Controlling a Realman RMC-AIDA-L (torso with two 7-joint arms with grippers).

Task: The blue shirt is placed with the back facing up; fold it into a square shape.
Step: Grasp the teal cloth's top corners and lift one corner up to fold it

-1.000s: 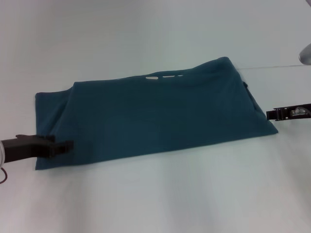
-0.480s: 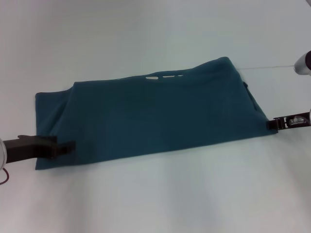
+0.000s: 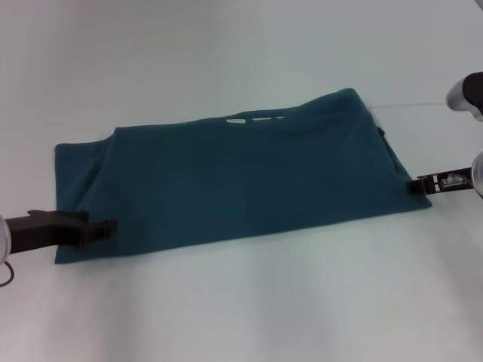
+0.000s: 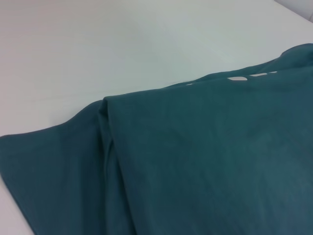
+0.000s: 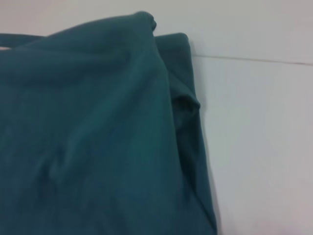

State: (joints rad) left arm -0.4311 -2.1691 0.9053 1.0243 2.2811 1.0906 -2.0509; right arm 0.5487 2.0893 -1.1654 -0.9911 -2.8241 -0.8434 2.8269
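Currently: blue shirt folded on white table | left gripper at near-left edge, grip unclear | right gripper at right corner, grip unclear

Matt soft cloth (blue shirt)

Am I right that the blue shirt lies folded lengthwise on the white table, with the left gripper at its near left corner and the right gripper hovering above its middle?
Not quite: in the head view the right gripper is at the near right corner of the blue shirt, not above its middle. The left gripper and the white table are as you say.
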